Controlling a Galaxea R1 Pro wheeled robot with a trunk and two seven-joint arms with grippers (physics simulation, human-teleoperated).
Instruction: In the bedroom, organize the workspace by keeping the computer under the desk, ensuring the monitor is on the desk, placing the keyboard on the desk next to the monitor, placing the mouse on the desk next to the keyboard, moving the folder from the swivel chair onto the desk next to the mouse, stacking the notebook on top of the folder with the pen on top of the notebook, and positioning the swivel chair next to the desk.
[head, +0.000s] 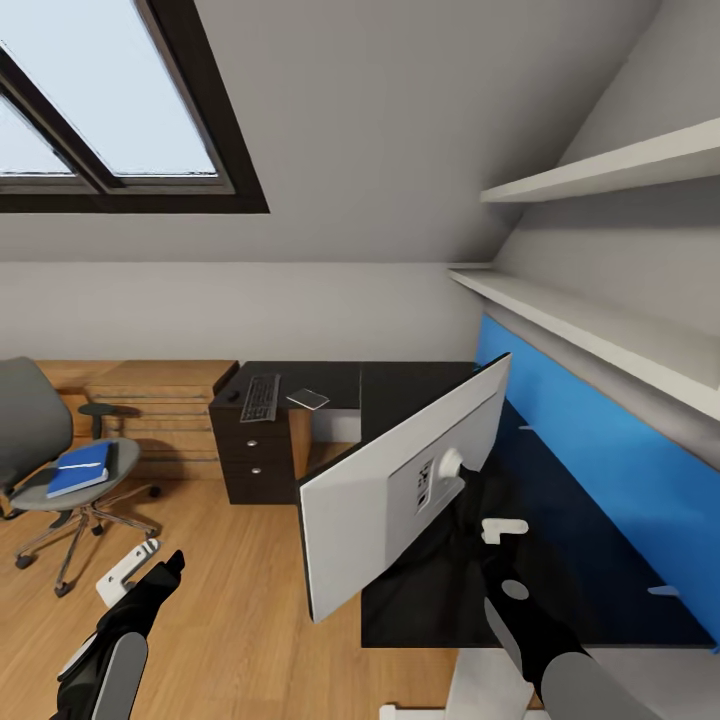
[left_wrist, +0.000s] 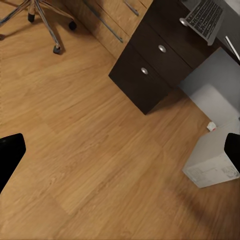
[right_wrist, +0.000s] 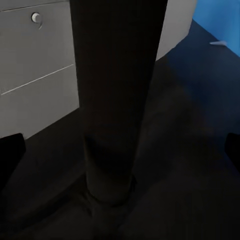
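— Where is our right pincer (right_wrist: 120, 150)?
— Wide open around the monitor's (head: 400, 490) black stand (right_wrist: 112, 100), gripping nothing. The monitor stands on the tabletop (head: 600, 560), just ahead.
— And our left pincer (left_wrist: 120, 150)?
— Open, empty, over the floor (left_wrist: 90, 150). The folder (head: 80, 470) lies farther off on the chair (head: 60, 450), on our left side.

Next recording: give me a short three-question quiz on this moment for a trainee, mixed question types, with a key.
1. True or false: the folder lies on the seat of the swivel chair.
2. Which side of the monitor faces the head camera? A) the black screen B) the light grey back C) its underside
3. Fill in: the keyboard lies on the ___.

Key: 1 true; 2 B; 3 desk.
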